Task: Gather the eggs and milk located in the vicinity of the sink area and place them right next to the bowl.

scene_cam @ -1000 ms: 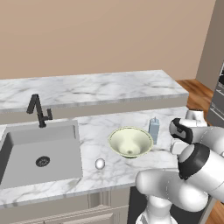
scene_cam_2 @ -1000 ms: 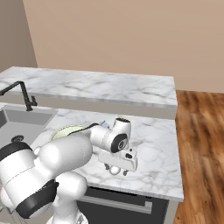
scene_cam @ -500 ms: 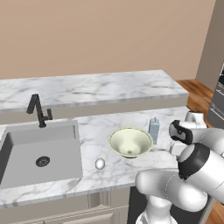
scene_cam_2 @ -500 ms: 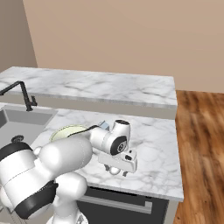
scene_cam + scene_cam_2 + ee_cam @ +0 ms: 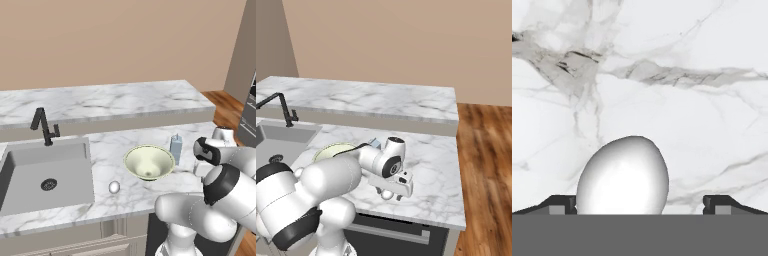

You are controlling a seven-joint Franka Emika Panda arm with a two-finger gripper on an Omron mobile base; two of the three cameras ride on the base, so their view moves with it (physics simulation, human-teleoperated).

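- I see the milk point(image 5: 175, 146) standing upright on the bench point(image 5: 115, 150), just beside the bowl point(image 5: 149, 162) on its right; I judge that part done.
- One egg point(image 5: 623, 178) sits between my end effector's point(image 5: 640, 205) tips in the hand view, above marble. The tips stand well apart on either side of it, so the fingers are spread; it still rests on the bench.
- In the right base view the end effector point(image 5: 392, 192) hangs low over the bench to the right of the bowl, and this egg is still to be grasped and carried to the bowl.
- The second egg point(image 5: 114, 187) lies on the bench between the sink point(image 5: 47, 172) and the bowl, apart from both. I judge it is left to fetch.
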